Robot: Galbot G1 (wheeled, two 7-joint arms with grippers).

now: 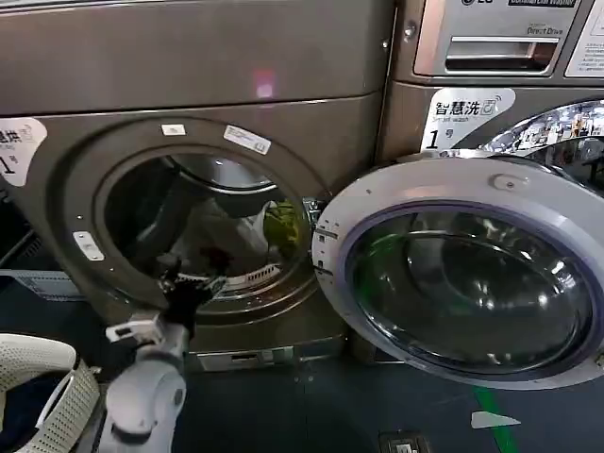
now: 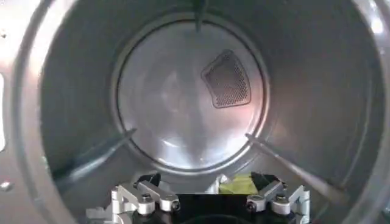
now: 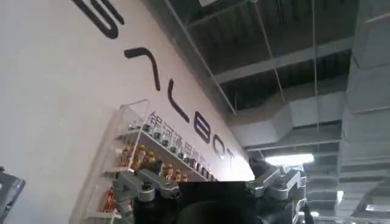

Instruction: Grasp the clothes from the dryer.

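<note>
Item: clothes (image 1: 279,226), yellow-green fabric with a dark red piece (image 1: 215,257) lower in the drum; location, inside the dryer (image 1: 203,113), the green piece at about 3 o'clock of the round opening against the drum wall, the red piece near 6 o'clock on the drum floor; a scrap of the same yellow-green (image 2: 239,182) shows in the left wrist view just behind the finger mounts.

Handling, as a judgement: light, soft, limp; likely to drape and stretch rather than lift as one body; not fragile; may snag on the drum's ribs; best taken at a raised fold or bunched ridge, pinching several layers, not a flat edge lying on metal.

Left gripper (image 1: 189,283): at the lower lip of the opening, about 6 o'clock, pointing into the drum; fingers dark in the head view, spread wide open; red piece lies just beyond it, green piece off toward 2 o'clock from it, apart, not touching.

Right gripper (image 3: 207,195): parked away from the dryer, aimed up at a wall and ceiling; fingers open.

Dryer door (image 1: 462,274): swung fully open at 3 o'clock.
</note>
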